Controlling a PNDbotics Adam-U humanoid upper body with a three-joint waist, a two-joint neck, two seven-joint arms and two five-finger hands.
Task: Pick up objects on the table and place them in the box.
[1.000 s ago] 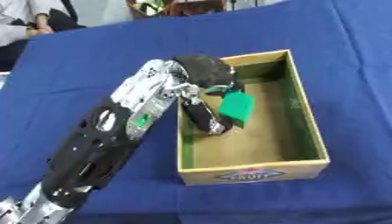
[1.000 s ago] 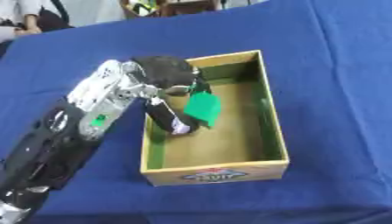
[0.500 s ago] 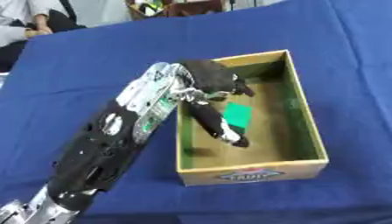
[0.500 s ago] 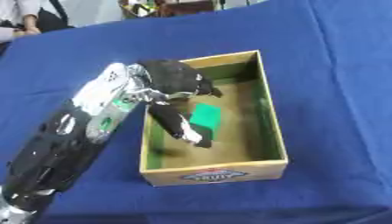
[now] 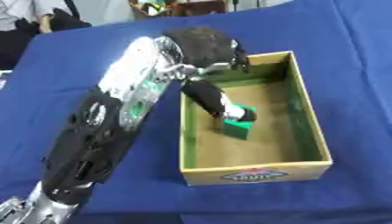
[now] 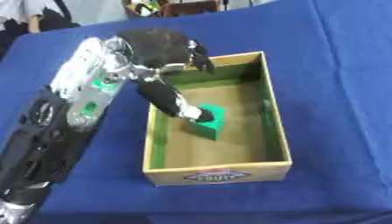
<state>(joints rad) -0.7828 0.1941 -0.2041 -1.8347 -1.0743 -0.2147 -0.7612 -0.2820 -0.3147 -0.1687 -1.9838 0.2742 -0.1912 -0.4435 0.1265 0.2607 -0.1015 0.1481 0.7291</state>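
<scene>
A green block (image 6: 211, 124) lies on the floor of the open cardboard box (image 6: 222, 171), near the box's middle. My left hand (image 5: 205, 46) hangs over the box's far left corner, its arm coming in from the lower left. One straight finger (image 5: 218, 99) reaches down into the box, and its tip rests on or just above the block's top edge. The fingers are not curled round the block. My right hand shows in neither view.
The box stands on a blue cloth (image 5: 360, 65) that covers the table. Its inner walls are green below a tan top edge. People sit beyond the table's far left edge (image 5: 30, 17), and dark items lie at the far centre.
The green block has left my left hand and dropped to the box floor. The hand has risen and drawn back toward the box's far left corner, fingers straightened.
</scene>
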